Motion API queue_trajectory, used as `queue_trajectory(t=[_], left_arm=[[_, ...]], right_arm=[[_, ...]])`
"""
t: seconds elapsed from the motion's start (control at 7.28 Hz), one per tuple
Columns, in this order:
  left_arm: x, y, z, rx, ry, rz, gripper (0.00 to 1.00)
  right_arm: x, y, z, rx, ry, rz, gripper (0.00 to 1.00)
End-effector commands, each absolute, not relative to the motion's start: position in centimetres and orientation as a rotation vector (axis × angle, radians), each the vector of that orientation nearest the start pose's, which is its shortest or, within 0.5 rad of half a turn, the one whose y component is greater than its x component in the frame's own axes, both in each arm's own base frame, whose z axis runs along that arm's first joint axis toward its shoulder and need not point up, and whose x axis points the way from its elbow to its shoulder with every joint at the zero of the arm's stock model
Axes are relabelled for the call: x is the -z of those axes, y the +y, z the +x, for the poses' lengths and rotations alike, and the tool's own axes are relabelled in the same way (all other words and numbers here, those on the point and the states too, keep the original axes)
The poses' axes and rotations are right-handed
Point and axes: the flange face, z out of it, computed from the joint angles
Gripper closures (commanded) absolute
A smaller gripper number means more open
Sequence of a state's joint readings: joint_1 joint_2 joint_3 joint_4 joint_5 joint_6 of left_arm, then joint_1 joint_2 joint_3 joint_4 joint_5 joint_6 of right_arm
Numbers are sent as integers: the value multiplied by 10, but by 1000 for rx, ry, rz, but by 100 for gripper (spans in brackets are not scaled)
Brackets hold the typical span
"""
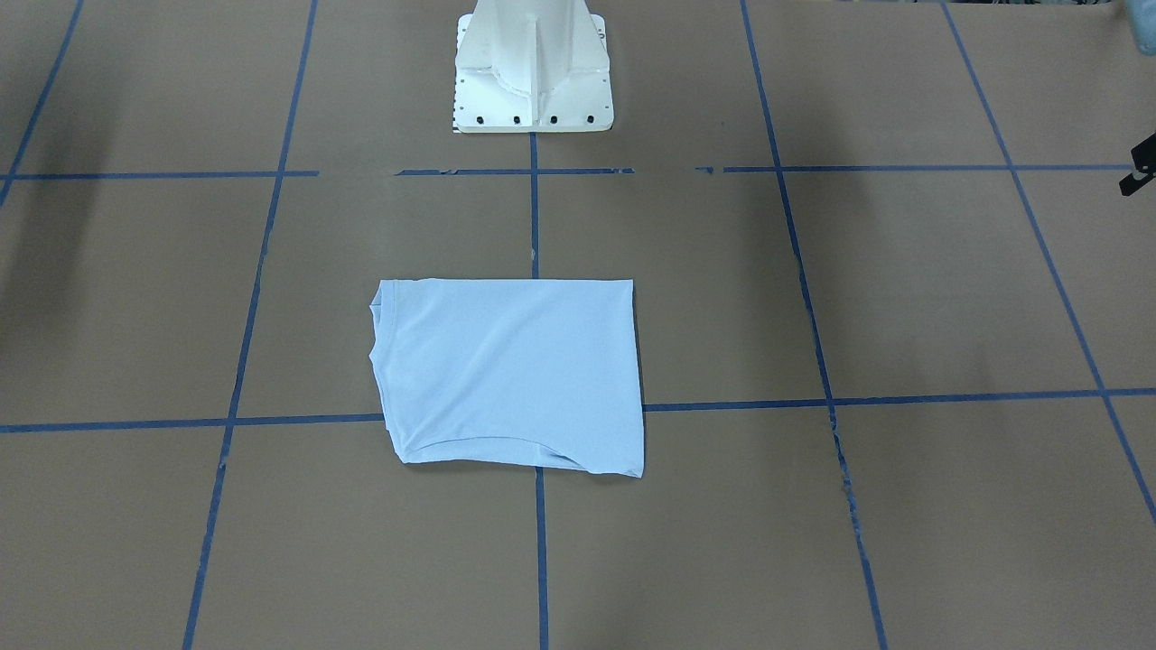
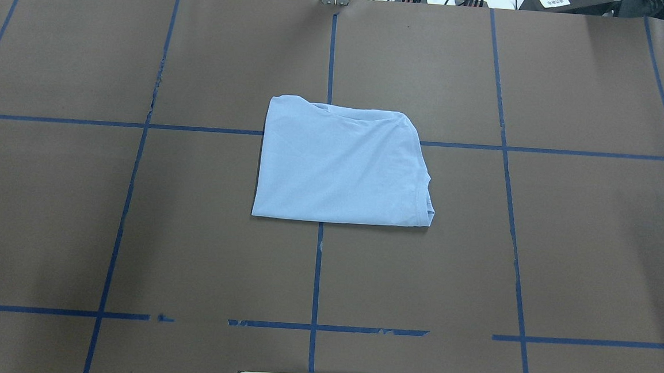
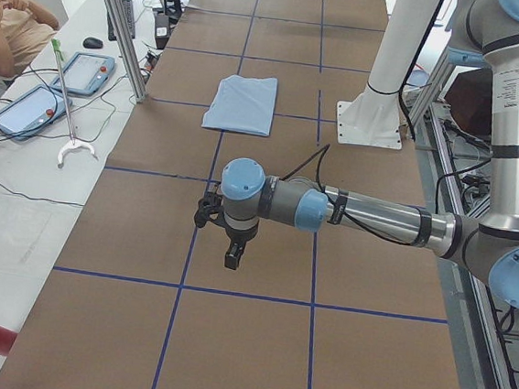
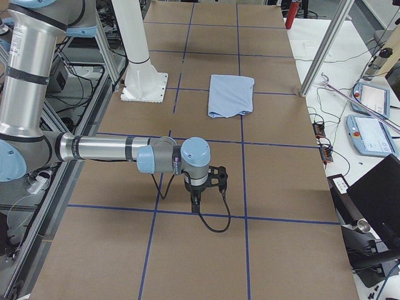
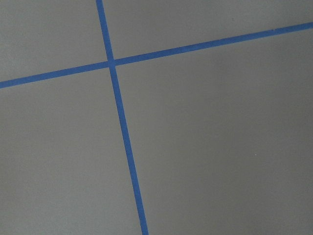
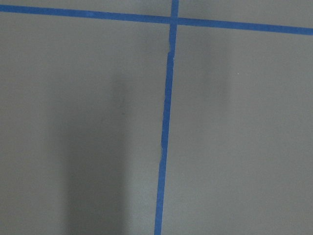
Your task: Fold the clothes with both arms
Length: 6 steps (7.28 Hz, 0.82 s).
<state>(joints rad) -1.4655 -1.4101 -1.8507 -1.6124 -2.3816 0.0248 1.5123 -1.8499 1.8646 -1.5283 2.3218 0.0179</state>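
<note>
The light blue T-shirt (image 1: 510,370) lies folded into a flat rectangle at the middle of the brown table, also seen in the overhead view (image 2: 342,164). No collar shows; the chest print and neck label are hidden. My left gripper (image 3: 231,252) hangs well above bare table far from the shirt (image 3: 242,103). My right gripper (image 4: 195,200) does the same at the other end, far from the shirt (image 4: 231,95). I cannot tell whether either is open or shut. Both wrist views show only table and blue tape.
The white pedestal base (image 1: 533,72) stands behind the shirt. Blue tape lines (image 2: 316,278) grid the table. A person (image 3: 8,32) and teach pendants (image 3: 29,108) are at a side desk. More pendants (image 4: 369,131) lie beside the table on the other side.
</note>
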Motion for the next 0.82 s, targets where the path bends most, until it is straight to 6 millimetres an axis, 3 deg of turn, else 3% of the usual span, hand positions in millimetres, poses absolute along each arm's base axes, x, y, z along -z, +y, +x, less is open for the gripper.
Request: queue_trajectory(t=[0.0, 0.14, 0.41, 0.69], left_arm=[[-594, -442, -15, -190, 815, 120, 0], [-591, -440, -15, -191, 821, 122, 0], [-606, -434, -15, -188, 823, 94, 0], [-626, -414, -30, -222, 817, 94, 0]], right_arm=[[-628, -384, 42, 57, -752, 32, 0], [-628, -385, 42, 58, -752, 33, 0], [-629, -385, 43, 57, -744, 32, 0], [-629, -385, 43, 59, -744, 34, 0]])
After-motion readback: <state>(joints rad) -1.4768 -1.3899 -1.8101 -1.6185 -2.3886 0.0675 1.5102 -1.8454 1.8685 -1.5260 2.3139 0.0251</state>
